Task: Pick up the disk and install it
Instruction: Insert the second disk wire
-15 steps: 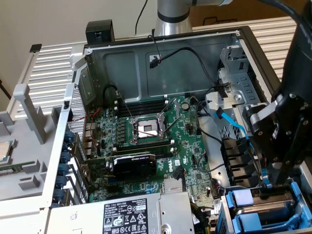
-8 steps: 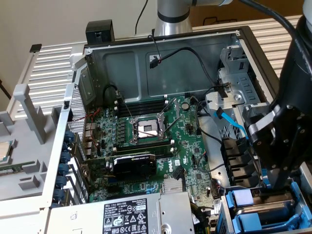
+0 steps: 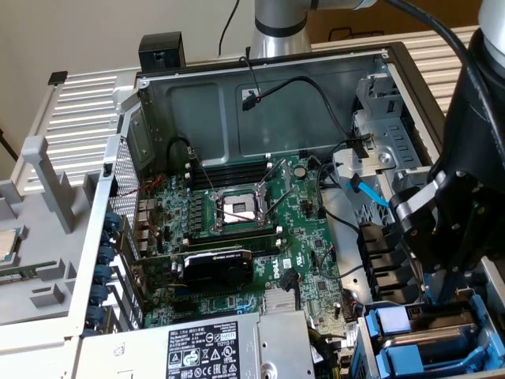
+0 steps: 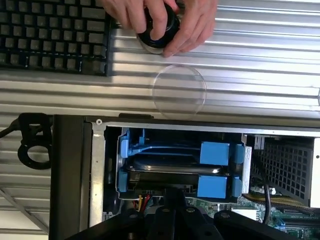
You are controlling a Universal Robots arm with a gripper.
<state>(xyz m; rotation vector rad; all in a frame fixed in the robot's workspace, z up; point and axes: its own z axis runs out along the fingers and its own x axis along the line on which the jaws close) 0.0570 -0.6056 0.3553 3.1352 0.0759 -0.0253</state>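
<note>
The disk (image 3: 442, 335) lies in the drive bay at the case's front corner, at the lower part of the exterior view's right, a silver-grey slab between bright blue rails (image 3: 392, 324). The wrist view looks down on its metal edge (image 4: 170, 167), framed by the blue plastic rails (image 4: 215, 152) inside the bay. My gripper (image 3: 434, 294) hangs just above that bay on the black arm. In the wrist view its dark fingers (image 4: 172, 194) stand together, shut, at the disk's near edge. I cannot tell whether they touch it.
The open case holds the motherboard (image 3: 237, 237), a graphics card (image 3: 217, 268) and a grey power supply box (image 3: 229, 347). A processor chip (image 3: 8, 245) sits outside on the exterior view's left. Beyond the case, a hand holds a black round knob (image 4: 160, 25) beside a keyboard (image 4: 50, 35).
</note>
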